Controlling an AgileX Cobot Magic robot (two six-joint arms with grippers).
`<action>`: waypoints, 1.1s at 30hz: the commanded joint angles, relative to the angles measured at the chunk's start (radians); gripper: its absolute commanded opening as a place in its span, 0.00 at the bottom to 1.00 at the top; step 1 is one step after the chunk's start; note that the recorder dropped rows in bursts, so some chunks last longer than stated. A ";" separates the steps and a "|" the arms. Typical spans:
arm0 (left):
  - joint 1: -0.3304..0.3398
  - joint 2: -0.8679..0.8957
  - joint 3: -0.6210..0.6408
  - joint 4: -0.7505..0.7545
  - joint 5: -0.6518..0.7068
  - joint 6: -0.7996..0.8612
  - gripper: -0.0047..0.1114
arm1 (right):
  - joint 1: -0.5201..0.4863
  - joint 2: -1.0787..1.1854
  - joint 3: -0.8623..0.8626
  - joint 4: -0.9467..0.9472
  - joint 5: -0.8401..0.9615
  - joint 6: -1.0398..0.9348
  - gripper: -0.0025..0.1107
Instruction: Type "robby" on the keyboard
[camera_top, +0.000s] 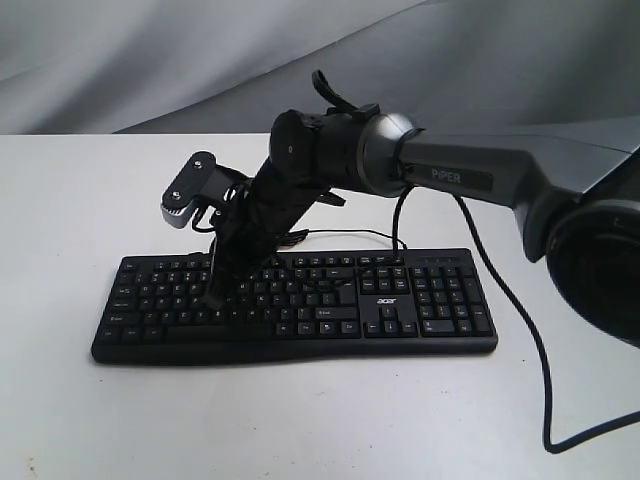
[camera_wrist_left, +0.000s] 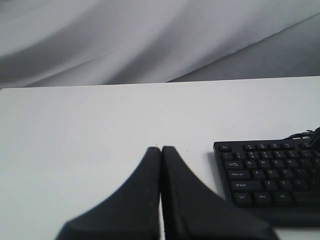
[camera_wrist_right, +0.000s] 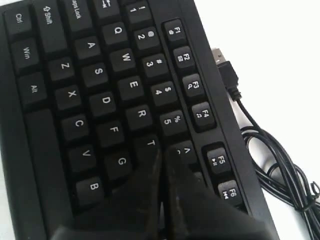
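The black keyboard (camera_top: 300, 305) with white legends lies across the middle of the white table (camera_top: 300, 420). My right gripper (camera_top: 214, 298) reaches across from the right and points down at the keyboard's left half. In the right wrist view the right gripper (camera_wrist_right: 162, 151) is shut, its tips over the boundary between the T key (camera_wrist_right: 149, 143) and the number row, one key past R (camera_wrist_right: 140, 114). Whether it presses a key I cannot tell. My left gripper (camera_wrist_left: 161, 148) is shut and empty over bare table, left of the keyboard (camera_wrist_left: 270, 175).
The keyboard's thin black cable (camera_wrist_right: 280, 170) lies coiled behind it, with a loose USB plug (camera_wrist_right: 225, 65). A thicker black cable (camera_top: 530, 340) hangs from the right arm onto the table at the right. Grey cloth (camera_top: 120, 60) forms the backdrop.
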 joint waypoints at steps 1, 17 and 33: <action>0.002 -0.003 0.004 -0.008 -0.005 -0.004 0.04 | -0.006 0.008 -0.007 0.021 -0.004 -0.017 0.02; 0.002 -0.003 0.004 -0.008 -0.005 -0.004 0.04 | -0.006 0.019 -0.007 0.020 -0.013 -0.017 0.02; 0.002 -0.003 0.004 -0.008 -0.005 -0.004 0.04 | -0.006 -0.064 -0.007 -0.045 -0.010 0.018 0.02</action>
